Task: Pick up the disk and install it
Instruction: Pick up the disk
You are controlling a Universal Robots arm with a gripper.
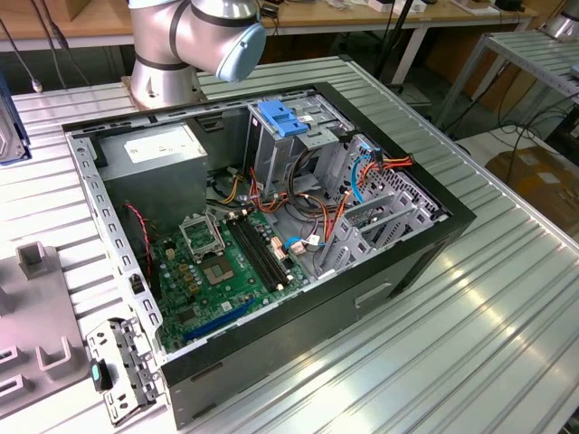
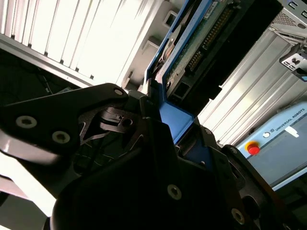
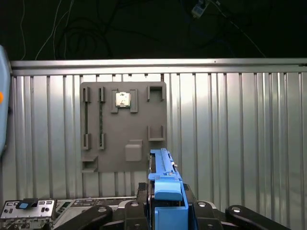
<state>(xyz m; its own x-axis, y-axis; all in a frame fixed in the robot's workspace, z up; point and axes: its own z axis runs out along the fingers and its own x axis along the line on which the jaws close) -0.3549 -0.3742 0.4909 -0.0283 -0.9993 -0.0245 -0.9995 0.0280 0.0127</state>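
Plainly, the gripper (image 3: pixel 165 208) is clamped on the disk (image 3: pixel 161 167). In the first wrist view its black jaws press from both sides on the blue plastic carrier end. The drive runs away from the camera edge-on, as a thin blue and dark strip. Beyond it lies the ribbed metal table (image 3: pixel 230 134). The disk's far end lines up with one corner of the grey fixture plate (image 3: pixel 122 129), which carries several slots and raised brackets. Whether the disk touches anything beneath it cannot be told.

In the second wrist view the drive's underside shows: a green circuit board with a row of connector pins, framed by the blue carrier and held between the dark jaws.

In the exterior view the open computer case (image 1: pixel 298 330) sits in the middle of the table, with the robot arm (image 1: pixel 185 36) standing at its far side. Inside the case, the grey power-supply box (image 1: pixel 149 149) fills the far corner toward the exterior view's left. The green motherboard (image 1: pixel 222 262) lies on the floor. A tall metal cage topped by a blue latch (image 1: pixel 282 119) stands at the far side. The fixture plate lies on the table at the exterior view's left. A small metal bracket (image 1: pixel 122 362) lies just beside the case's near corner there.
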